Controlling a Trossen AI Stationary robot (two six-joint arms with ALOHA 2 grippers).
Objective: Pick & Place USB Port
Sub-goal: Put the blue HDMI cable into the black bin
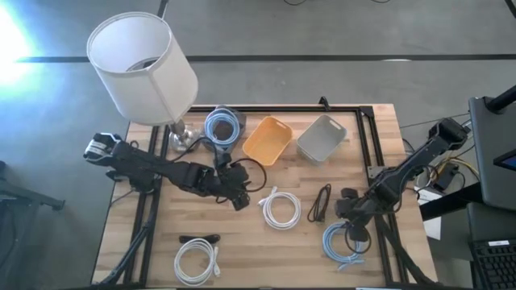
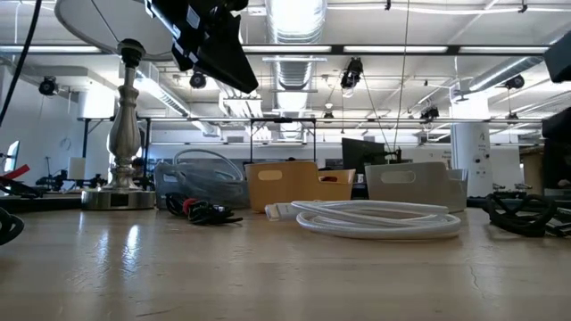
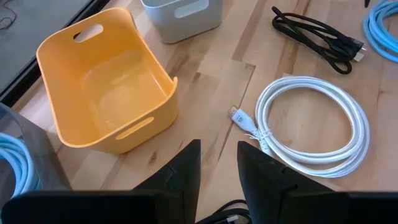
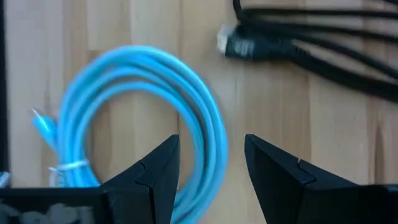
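High view first: we see the left gripper (image 1: 239, 196) hanging over the middle of the table (image 1: 242, 258), fingers (image 3: 186, 174) parted by a narrow gap with nothing between them. Just ahead of it lies the white coiled USB cable (image 1: 280, 209), its plug (image 3: 241, 119) pointing back toward the claw, and the yellow bin (image 1: 267, 139) sits beyond the claw to one side, with the grey bin (image 1: 322, 138) next to that. A black cable with a red spot (image 2: 207, 211) lies close under the left arm. The right gripper (image 1: 352, 228) hovers directly above a blue coiled cable (image 4: 155, 118), jaws partly open and gripping nothing (the coil lies flat on the wood below them). A black cable (image 1: 321, 201) lies just beyond its fingertips, toward the white coil. Behind the left arm stands a lamp (image 1: 145, 68).
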